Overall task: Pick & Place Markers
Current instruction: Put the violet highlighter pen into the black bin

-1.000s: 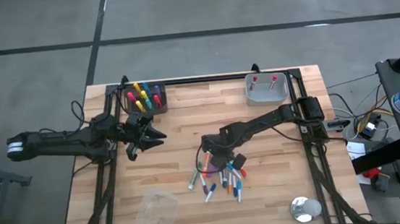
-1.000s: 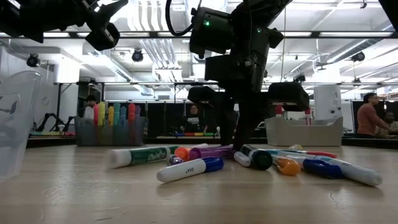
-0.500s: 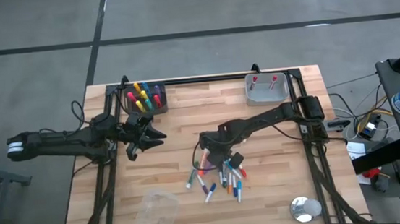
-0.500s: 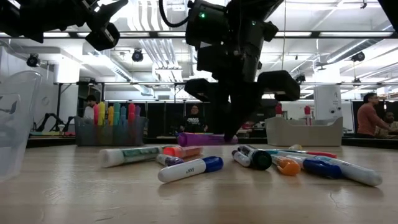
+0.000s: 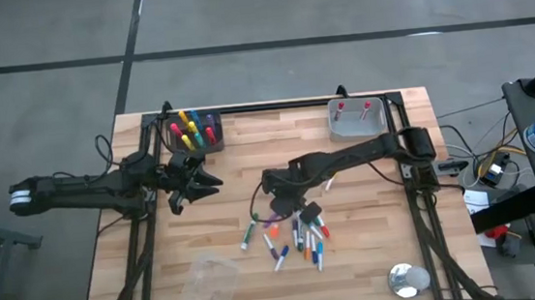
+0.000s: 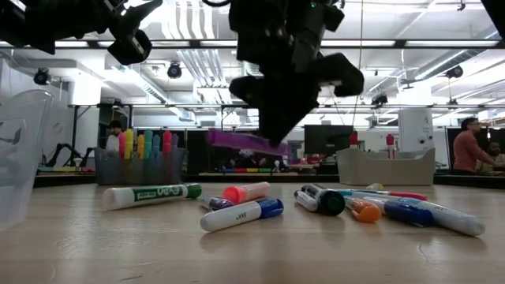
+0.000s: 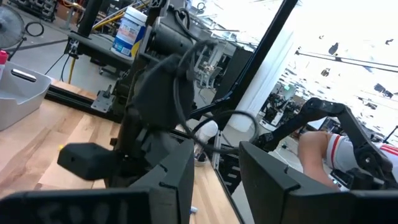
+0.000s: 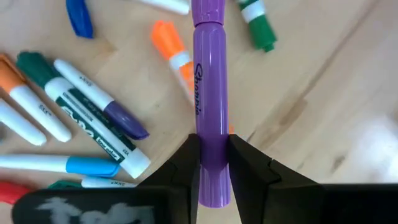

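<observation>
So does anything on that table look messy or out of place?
Yes: loose markers lie scattered at all angles mid-table, while others stand upright in a dark holder. The right gripper holds a purple marker above the pile.

Purple marker [image 8: 209, 118]: top end cut off in right wrist view, lower part held between right gripper [image 8: 212, 163] fingers. Clear cup [image 6: 20, 154] cut by left edge in low view. Marker pile [image 5: 293, 237] in high view: colours can be told apart. Left gripper [image 5: 200, 184]: jaws seen part open from above.
</observation>
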### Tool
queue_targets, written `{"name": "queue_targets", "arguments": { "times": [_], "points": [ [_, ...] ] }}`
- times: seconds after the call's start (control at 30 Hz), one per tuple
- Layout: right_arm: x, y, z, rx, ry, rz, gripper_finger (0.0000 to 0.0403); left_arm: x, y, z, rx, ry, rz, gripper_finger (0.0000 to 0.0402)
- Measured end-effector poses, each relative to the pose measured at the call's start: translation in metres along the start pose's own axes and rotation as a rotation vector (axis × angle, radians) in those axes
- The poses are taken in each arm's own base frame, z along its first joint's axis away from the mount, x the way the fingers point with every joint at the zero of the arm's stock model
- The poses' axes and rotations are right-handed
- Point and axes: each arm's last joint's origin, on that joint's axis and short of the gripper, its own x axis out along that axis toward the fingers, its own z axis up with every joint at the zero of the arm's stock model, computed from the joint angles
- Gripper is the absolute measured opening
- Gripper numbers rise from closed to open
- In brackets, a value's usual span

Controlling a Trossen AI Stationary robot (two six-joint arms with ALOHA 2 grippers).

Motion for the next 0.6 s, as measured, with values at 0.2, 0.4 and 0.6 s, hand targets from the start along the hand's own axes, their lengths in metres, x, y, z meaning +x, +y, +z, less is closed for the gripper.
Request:
{"name": "queue_targets", "arguments": {
  "times": [0.2, 0.4, 0.6],
  "points": [
    [-0.021, -0.004, 0.008, 0.057, -0.071, -0.039, 0.0066, 0.000, 0.000, 0.001, 0.000, -0.017, 0.012, 0.0119],
    [-0.035, -0.008, 0.012, 0.141, -0.135, -0.066, 0.0066, 0.000, -0.001, 0.003, -0.018, -0.047, 0.016, 0.0119],
    [-0.045, -0.010, 0.013, 0.248, -0.180, -0.074, 0.0066, 0.000, -0.003, 0.010, -0.027, -0.074, 0.019, 0.0119]
  ]
}}
